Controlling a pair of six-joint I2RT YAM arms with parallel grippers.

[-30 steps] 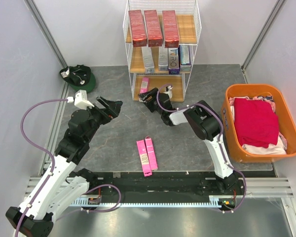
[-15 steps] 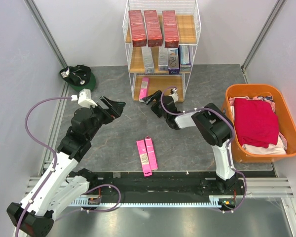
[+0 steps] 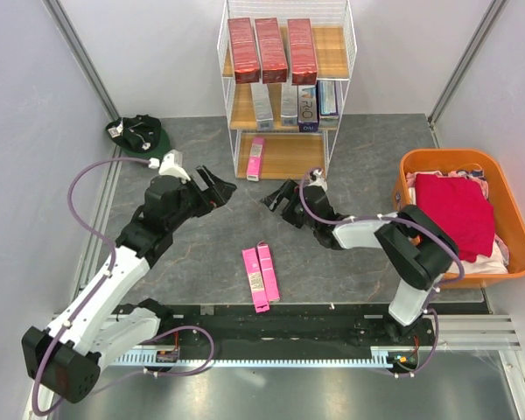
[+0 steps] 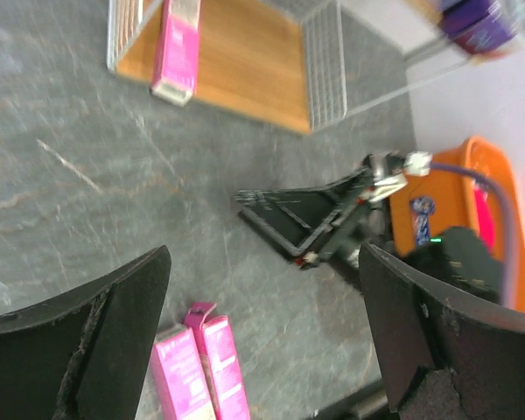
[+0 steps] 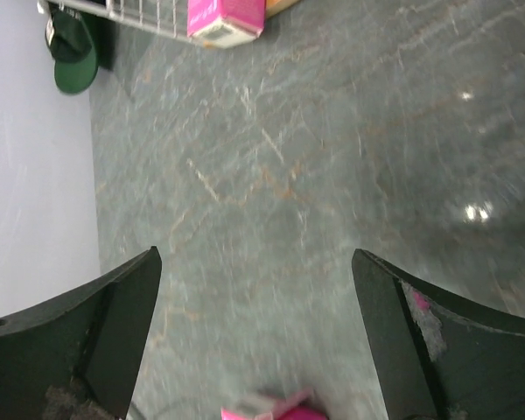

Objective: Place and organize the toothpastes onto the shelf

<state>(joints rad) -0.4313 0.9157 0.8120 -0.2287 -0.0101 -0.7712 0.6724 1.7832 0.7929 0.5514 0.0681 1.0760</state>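
Nearest to the arm bases, on the grey table: two pink toothpastes, flat, side by side and touching. Long axis almost from 6 to 12 o'clock, far ends leaning a little toward 11. Not yet on the shelf.

Further out, the left gripper: fingers wide apart, nothing between them. From it, the pink pair at about 5 o'clock. Beside it, the right gripper: also spread wide and empty, near the front of the shelf. From it, the pair at about 6 to 7 o'clock. Both near the pair, the right one perhaps a little nearer; hard to say for sure. Probably needed for the next pick: jaws turned across the short side of one box, so closing from 9 and 3 o'clock.

Farthest, at 12 o'clock: the shelf, with three boards.
- Bottom board: one pink toothpaste, at the left side.
- Middle board: four silver, blue and purple toothpastes in a row.
- Top board: three dark red toothpastes, side by side.

Counted together: eight on the shelf, two on the table, ten in all.
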